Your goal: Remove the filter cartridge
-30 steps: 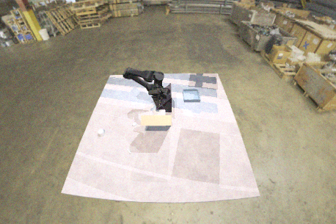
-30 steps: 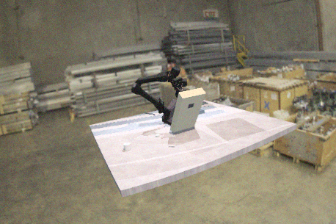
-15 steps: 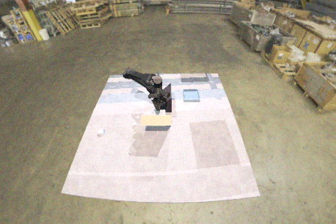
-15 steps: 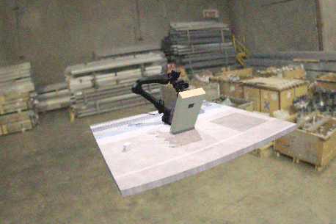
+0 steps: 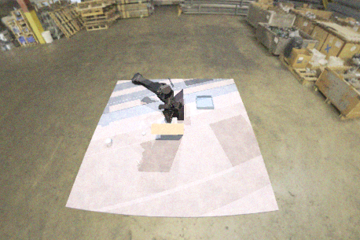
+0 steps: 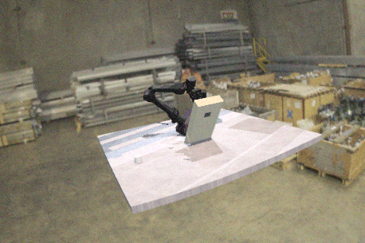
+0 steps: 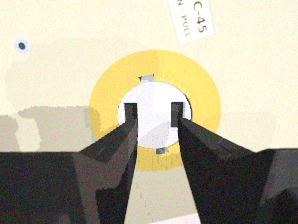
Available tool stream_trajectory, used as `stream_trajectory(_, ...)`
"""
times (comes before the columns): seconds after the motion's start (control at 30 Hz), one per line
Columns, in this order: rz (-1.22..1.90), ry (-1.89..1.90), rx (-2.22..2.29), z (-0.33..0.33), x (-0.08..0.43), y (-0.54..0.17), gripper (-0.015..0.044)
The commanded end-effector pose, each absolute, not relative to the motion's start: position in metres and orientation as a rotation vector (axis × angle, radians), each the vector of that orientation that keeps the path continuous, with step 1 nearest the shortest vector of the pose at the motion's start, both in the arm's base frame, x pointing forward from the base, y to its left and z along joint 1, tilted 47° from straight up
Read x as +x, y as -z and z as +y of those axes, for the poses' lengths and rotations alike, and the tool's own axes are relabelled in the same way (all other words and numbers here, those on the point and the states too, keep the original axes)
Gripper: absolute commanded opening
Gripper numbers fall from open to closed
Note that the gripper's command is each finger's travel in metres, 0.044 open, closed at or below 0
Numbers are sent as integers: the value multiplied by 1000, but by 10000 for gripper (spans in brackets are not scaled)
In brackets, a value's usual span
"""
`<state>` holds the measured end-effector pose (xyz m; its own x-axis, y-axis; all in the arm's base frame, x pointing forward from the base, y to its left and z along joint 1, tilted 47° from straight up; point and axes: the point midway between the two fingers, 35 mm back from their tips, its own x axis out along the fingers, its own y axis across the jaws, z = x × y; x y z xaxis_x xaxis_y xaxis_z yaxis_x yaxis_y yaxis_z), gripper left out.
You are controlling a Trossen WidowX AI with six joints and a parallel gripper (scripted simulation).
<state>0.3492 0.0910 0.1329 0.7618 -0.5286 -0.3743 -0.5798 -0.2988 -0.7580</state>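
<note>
The pale mat (image 5: 220,178) lies on the warehouse floor, and near its middle stands the cream service panel (image 6: 203,122), upright and leaning slightly back. The black arm (image 5: 151,84) reaches from the mat's far side to the panel's face, with the gripper (image 7: 154,122) pressed up close to it. To one side of the arm, well apart from the panel, sits the light blue tray (image 5: 204,102). A small white cylinder (image 5: 108,141) stands alone on the mat's other side.

In the wrist view, the jaws are set narrow, partly closed, with a gap left between them. Each dark fingertip (image 7: 131,117) lines up with one of the two narrow slots on the face of the white filter cartridge (image 7: 154,110), and the tips appear to sit at or in the slots; how deep they go cannot be told. The fingers clamp nothing between them. The cartridge is seated in the panel, ringed by a yellow collar (image 7: 200,100), with a small grey tab at its top edge and another at its bottom.

A white label (image 7: 192,20) is stuck on the panel above and to the side of the collar, cut off by the frame edge. Its legible parts read "C-45" and "PULL". A small dark dot (image 7: 21,46) in a pale ring marks the panel's upper corner.
</note>
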Motion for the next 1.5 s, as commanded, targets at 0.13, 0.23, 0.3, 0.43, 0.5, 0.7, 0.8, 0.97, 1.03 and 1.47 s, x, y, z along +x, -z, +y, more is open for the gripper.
stream_trajectory(0.13,837,-70,-1968,87,353,-129,111)
stream_trajectory(0.23,837,-70,-1968,88,353,-129,111)
stream_trajectory(0.3,837,-70,-1968,88,353,-129,111)
stream_trajectory(0.43,837,-70,-1968,88,354,-129,111)
stream_trajectory(0.5,837,-70,-1968,88,354,-129,111)
stream_trajectory(0.7,837,-70,-1968,88,354,-129,111)
stream_trajectory(0.8,837,-70,-1968,88,354,-129,111)
stream_trajectory(0.97,837,-70,-1968,87,356,-129,111)
stream_trajectory(1.03,837,-70,-1968,87,356,-128,111)
stream_trajectory(1.47,837,-70,-1968,86,356,-128,111)
